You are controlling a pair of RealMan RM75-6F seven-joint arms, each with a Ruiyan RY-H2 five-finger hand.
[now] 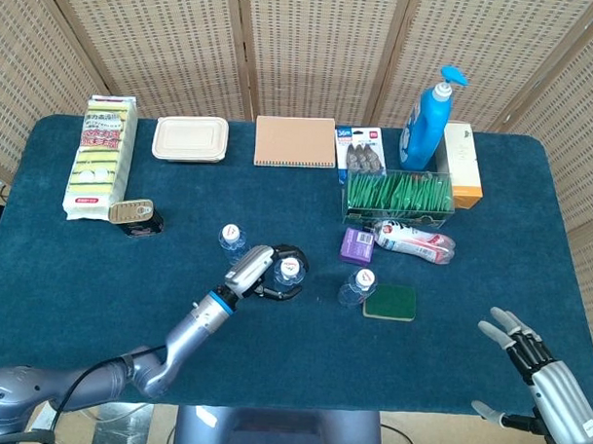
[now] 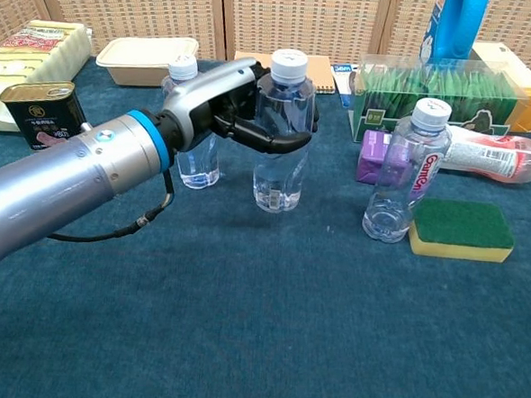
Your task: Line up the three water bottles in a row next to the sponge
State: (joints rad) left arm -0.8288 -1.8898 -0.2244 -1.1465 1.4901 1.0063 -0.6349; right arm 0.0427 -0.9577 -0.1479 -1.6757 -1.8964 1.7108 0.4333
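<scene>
Chest view — left hand (image 2: 244,112) grips clear ribbed bottle (image 2: 282,155).

Left robot hand (image 2: 244,107) gripping; right robot hand (image 1: 545,372) fingers spread.

— What is the table (image 1: 100,274) covered with?
— Dark blue cloth.
— What is laid on it?
— A sponge (image 1: 390,301), a notebook (image 1: 295,141), a lidded container (image 1: 190,138), a tin (image 1: 131,212).

Sponge (image 2: 462,229) front-right w/ one bottle (image 2: 399,171) touching its left side, held bottle (image 2: 282,135) in left hand (image 2: 228,106) further left, third bottle (image 2: 188,127) behind the arm, tin (image 2: 40,114) far left.
</scene>
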